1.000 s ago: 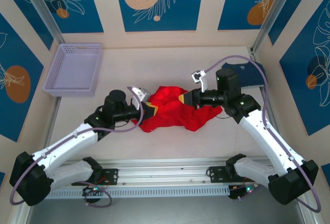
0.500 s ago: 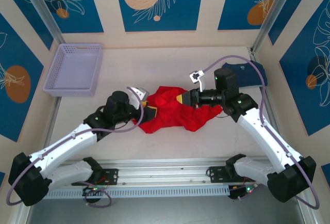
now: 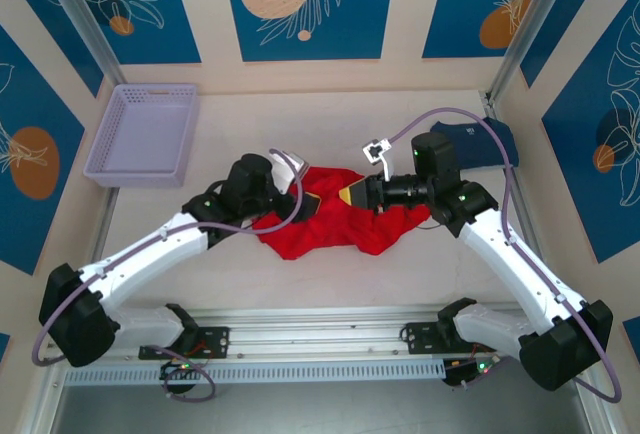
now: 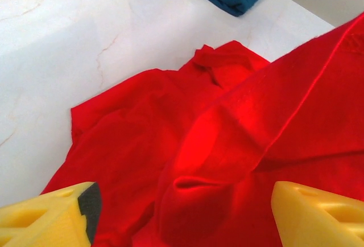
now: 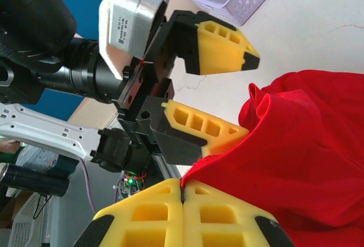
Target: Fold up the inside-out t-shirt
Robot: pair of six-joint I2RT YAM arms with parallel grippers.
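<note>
The red t-shirt (image 3: 330,229) lies crumpled on the tabletop (image 3: 420,274) between the arms. The right tool (image 5: 183,197) pinches its edge; the left tool (image 4: 182,210) gapes wide over the cloth, holding nothing. Light and limp, it probably handles best pinched at hem corners.

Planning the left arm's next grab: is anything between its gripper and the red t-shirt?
Nothing visible. The open left gripper faces the red t-shirt directly; the right gripper pinches the shirt's edge alongside.
</note>
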